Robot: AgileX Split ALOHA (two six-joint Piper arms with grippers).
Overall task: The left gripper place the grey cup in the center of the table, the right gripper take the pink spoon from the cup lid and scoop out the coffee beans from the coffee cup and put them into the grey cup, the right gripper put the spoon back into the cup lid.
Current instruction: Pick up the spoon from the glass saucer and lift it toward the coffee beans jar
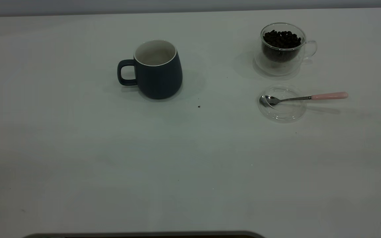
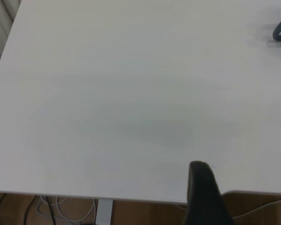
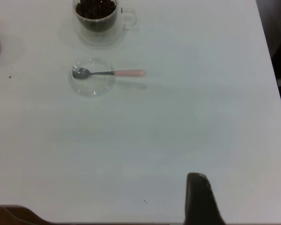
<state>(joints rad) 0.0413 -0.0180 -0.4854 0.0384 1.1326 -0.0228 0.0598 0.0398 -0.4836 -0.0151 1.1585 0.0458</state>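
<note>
Each wrist view shows one plain, matte black, rounded-tipped pincer finger [image 2: 203, 192].

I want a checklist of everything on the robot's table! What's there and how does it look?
Surface: white table, with a few tiny dark specks.
Grey cup: upright, left of the glass things, handle toward the left arm's side; no beans seen inside.
Coffee cup: upright at the far right, holding coffee beans.
Lid: flat on the table, in front of the coffee cup.
Spoon: bowl resting in the lid, pink handle sticking out past its rim.
Clutter: nothing seen.
Left gripper: near the table's edge, touching nothing.
Right gripper: near the table's edge, far from the spoon.
Cables: pale wires under the table.
Surroundings: pale wall behind the table.
</note>
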